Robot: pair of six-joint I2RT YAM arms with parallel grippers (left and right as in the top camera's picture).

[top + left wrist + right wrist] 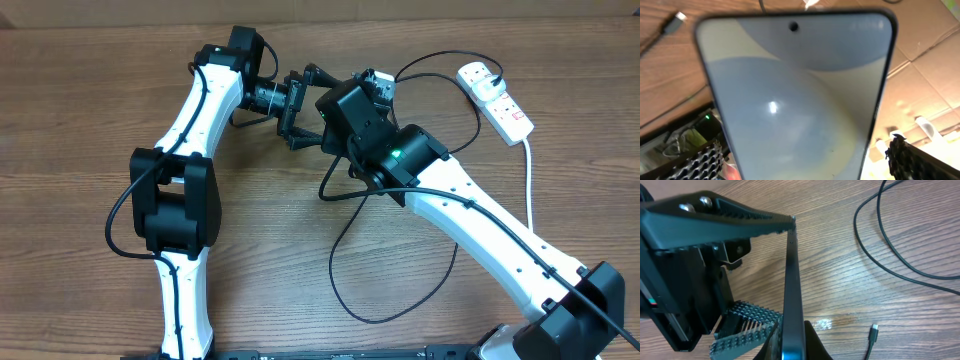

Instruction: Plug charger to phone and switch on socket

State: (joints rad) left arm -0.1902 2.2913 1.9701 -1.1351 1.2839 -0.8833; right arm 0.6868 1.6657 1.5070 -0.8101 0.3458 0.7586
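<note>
The phone (795, 95) fills the left wrist view with its light-blue screen. In the right wrist view it stands edge-on (791, 280) above the wood table. My right gripper (795, 342) is shut on its flat faces. My left gripper (802, 155) straddles the phone's width with small gaps at both fingers, so it is open. In the overhead view both grippers meet at the back centre, left (300, 110) and right (340, 100), and hide the phone. The charger cable (345, 235) loops over the table. Its connector (874, 330) lies loose. The socket (497, 98) lies at the back right with the white plug in it.
The socket's thick white cord (528, 175) runs down the right side. Cable loops (890, 245) lie on the wood right of the phone. Cardboard (930, 60) shows behind the phone in the left wrist view.
</note>
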